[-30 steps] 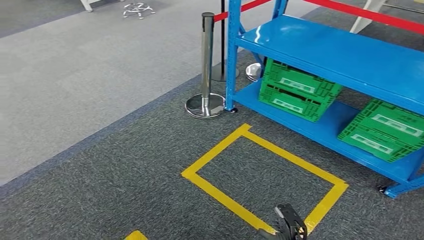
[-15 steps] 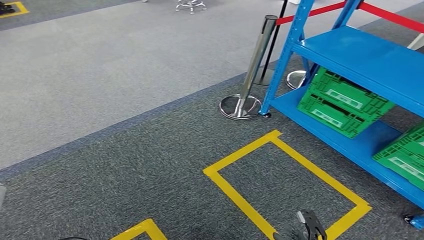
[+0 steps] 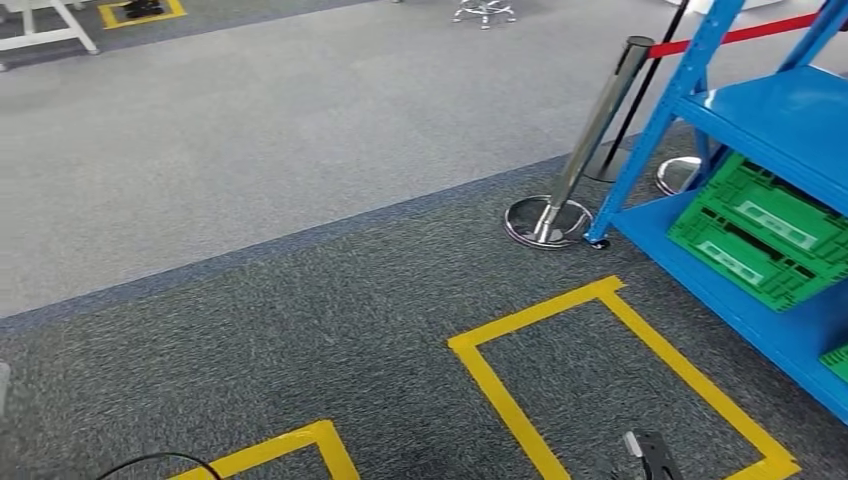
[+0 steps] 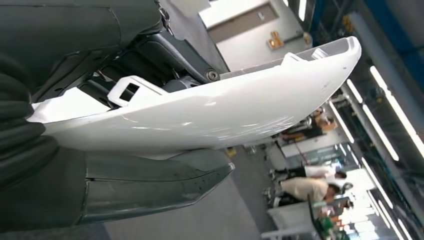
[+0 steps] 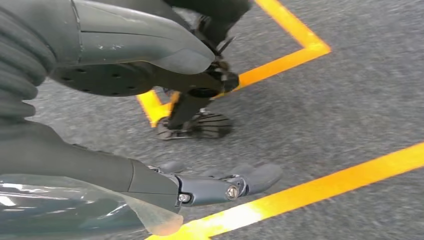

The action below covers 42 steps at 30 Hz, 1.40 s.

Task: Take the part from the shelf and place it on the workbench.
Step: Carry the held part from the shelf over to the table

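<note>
Meanwhile the whole head view is swinging: the blue steel shelf rack with its green slotted crates is sliding toward the right edge of the frame, so the camera is turning away from it. The long white glossy plastic part is lying clamped in the left hand, thumb under it. The right hand is hanging above the yellow floor tape, fingers apart, holding nothing. Judging by this, pickup is done and carrying toward the workbench is underway.
</note>
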Each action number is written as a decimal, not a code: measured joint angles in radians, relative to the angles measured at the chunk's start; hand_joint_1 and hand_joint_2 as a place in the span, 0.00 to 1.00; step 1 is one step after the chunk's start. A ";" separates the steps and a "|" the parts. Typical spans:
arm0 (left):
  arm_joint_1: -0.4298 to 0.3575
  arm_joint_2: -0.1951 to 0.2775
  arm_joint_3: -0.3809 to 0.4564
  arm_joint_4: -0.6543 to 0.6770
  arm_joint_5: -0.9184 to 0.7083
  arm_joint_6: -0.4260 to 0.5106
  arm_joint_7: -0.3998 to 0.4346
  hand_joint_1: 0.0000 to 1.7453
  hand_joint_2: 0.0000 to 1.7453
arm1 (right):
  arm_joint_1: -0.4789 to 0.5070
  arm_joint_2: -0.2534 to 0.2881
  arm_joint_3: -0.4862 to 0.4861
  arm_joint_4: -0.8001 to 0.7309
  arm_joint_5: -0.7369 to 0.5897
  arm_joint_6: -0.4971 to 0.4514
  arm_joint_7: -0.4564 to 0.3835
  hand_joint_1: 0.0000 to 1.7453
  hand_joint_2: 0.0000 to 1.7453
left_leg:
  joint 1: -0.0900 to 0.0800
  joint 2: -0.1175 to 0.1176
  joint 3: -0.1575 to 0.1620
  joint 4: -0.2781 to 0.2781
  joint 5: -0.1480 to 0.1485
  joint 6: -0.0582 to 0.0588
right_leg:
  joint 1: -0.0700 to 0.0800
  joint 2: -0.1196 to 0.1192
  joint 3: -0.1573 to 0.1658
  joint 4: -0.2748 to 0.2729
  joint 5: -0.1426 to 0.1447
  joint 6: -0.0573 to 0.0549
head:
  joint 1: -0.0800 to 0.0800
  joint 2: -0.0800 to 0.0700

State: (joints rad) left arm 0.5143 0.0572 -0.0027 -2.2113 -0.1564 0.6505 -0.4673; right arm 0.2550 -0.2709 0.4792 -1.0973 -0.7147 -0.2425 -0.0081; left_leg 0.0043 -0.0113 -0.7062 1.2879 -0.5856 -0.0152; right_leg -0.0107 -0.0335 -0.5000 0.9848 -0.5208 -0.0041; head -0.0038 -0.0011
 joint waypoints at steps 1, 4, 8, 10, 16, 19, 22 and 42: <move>-0.004 -0.003 0.000 0.005 0.003 0.005 -0.010 1.00 1.00 | 0.007 -0.013 0.012 -0.016 -0.016 -0.009 0.000 0.00 1.00 | 0.003 0.003 0.002 0.003 0.008 -0.001 | 0.000 -0.014 0.000 0.000 -0.001 0.000 | 0.000 0.000; -0.017 -0.009 0.000 0.017 0.010 0.013 -0.026 1.00 1.00 | 0.017 -0.044 0.044 -0.062 -0.040 -0.023 0.002 0.00 1.00 | 0.002 0.041 0.100 -0.174 0.093 0.003 | 0.002 -0.047 0.007 0.000 -0.007 0.007 | 0.000 0.000; -0.029 -0.014 0.000 0.025 0.011 0.016 -0.036 1.00 1.00 | 0.025 -0.070 0.074 -0.105 -0.049 -0.033 0.005 0.00 1.00 | -0.013 0.061 0.144 -0.275 0.110 0.030 | 0.006 -0.082 0.014 0.001 -0.017 0.028 | 0.002 0.000; -0.029 -0.017 0.000 0.027 0.013 0.021 -0.042 1.00 1.00 | 0.024 -0.081 0.088 -0.124 -0.055 -0.041 0.006 0.00 1.00 | -0.011 0.041 0.142 -0.281 0.115 0.044 | 0.001 -0.071 0.012 0.009 -0.029 0.039 | 0.003 0.000; -0.028 -0.026 0.001 0.031 0.008 0.045 -0.059 1.00 1.00 | 0.018 -0.119 0.151 -0.157 -0.069 -0.066 0.013 0.00 1.00 | -0.012 -0.023 0.139 -0.286 0.124 0.063 | -0.001 0.032 -0.140 0.308 -0.149 0.042 | 0.011 0.000; -0.021 -0.031 0.005 0.031 -0.003 0.049 -0.059 1.00 1.00 | -0.003 -0.135 0.190 -0.164 -0.079 -0.071 0.014 0.00 1.00 | -0.013 -0.062 0.141 -0.281 0.124 0.062 | -0.003 0.066 -0.080 0.149 -0.042 0.037 | 0.011 0.000; -0.012 -0.036 0.016 0.031 -0.011 0.049 -0.059 1.00 1.00 | -0.028 -0.147 0.230 -0.168 -0.086 -0.076 0.018 0.00 1.00 | -0.012 -0.096 0.130 -0.272 0.125 0.050 | -0.007 0.123 -0.023 0.020 -0.003 0.033 | 0.010 0.000; 0.084 -0.085 0.081 -0.036 -0.080 0.019 -0.042 1.00 1.00 | -0.163 -0.163 0.369 -0.179 -0.046 -0.006 0.090 0.00 1.00 | -0.011 0.027 0.136 -0.280 0.119 0.055 | -0.002 -0.040 -0.011 0.057 -0.057 0.049 | 0.007 0.000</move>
State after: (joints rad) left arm 0.5980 -0.0275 0.0786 -2.2469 -0.2361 0.6700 -0.5090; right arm 0.0922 -0.4341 0.8479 -1.2766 -0.7611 -0.2486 0.0821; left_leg -0.0072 0.0156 -0.5700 1.0080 -0.4671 0.0397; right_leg -0.0123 -0.0735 -0.5107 1.0414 -0.5775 0.0450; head 0.0030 -0.0011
